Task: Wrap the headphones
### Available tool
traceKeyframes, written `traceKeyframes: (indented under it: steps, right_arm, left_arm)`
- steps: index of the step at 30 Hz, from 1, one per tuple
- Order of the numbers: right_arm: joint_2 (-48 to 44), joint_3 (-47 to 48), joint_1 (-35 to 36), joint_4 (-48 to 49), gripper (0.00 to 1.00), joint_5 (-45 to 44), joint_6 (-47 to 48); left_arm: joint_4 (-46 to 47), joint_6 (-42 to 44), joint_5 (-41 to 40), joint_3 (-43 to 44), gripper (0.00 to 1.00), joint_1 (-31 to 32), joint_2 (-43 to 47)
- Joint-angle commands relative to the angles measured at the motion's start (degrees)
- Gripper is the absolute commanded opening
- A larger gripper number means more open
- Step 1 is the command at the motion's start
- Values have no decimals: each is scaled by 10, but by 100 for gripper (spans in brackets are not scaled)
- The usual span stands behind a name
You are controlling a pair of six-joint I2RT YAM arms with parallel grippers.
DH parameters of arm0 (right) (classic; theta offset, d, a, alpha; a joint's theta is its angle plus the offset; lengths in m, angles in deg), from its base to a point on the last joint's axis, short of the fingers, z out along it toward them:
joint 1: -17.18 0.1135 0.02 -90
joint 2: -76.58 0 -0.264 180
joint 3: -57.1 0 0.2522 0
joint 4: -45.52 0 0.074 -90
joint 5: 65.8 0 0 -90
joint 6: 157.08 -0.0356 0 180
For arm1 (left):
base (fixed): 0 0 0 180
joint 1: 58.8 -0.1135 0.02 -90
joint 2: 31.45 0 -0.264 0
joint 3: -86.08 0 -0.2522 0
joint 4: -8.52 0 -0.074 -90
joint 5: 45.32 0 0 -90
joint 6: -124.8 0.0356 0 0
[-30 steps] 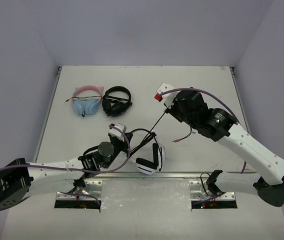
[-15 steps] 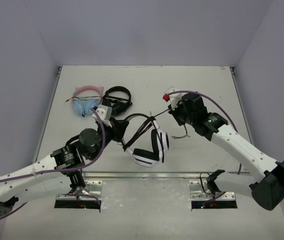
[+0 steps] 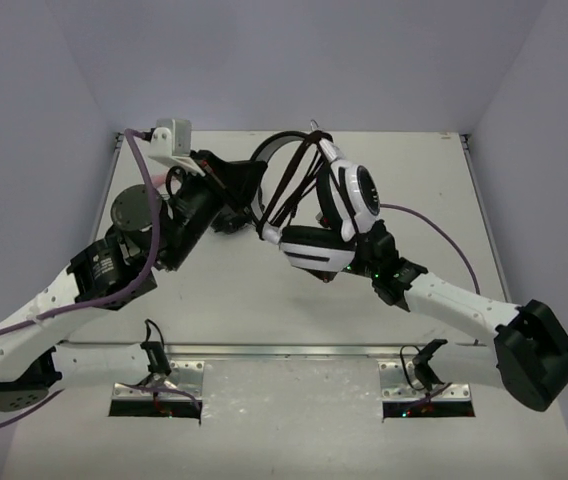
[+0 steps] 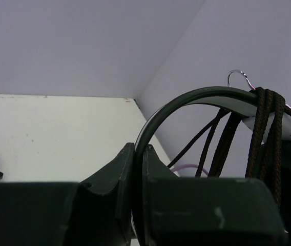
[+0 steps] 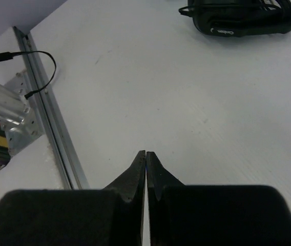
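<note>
High above the table (image 3: 444, 170), my left gripper (image 4: 138, 154) clamps the headphones (image 3: 349, 190) by the headband (image 4: 196, 95), arch running rightward; cable (image 4: 266, 118) coils wrap it. Right gripper (image 5: 146, 156), fingers pressed together, visibly empty, sits just beneath the earcups.

I have raised the left hand (image 4: 139, 154) clear of the desk (image 3: 419, 170). The headphones (image 3: 349, 195), clamped by the headband in that hand, now hang in the air. The right hand (image 5: 146, 160) has withdrawn to beneath them, its fingers pressed together, and the cable (image 4: 262, 123) is no longer stretched towards it.
</note>
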Motion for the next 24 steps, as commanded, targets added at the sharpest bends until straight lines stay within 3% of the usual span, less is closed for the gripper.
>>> traceKeyframes:
  steps: [1, 5, 10, 11, 17, 24]
  right_arm:
    - [27, 5, 29, 132, 1, 27, -50]
    - [31, -53, 39, 232, 40, -10, -90]
    - [-28, -88, 39, 214, 58, -37, -78]
    - [-40, -89, 39, 198, 67, -42, -63]
    - [-110, -68, 8, 77, 75, -129, -2]
    - [-139, -22, -40, -35, 80, -139, 34]
  left_arm:
    - [21, -13, -70, 52, 0, 5, -20]
    - [9, -6, -121, 90, 0, 5, -59]
    - [-2, 4, -155, 105, 0, 5, -71]
    - [-4, 4, -159, 103, 0, 5, -69]
    - [5, -6, -170, 77, 0, 5, -60]
    - [5, -19, -167, 82, 0, 5, -65]
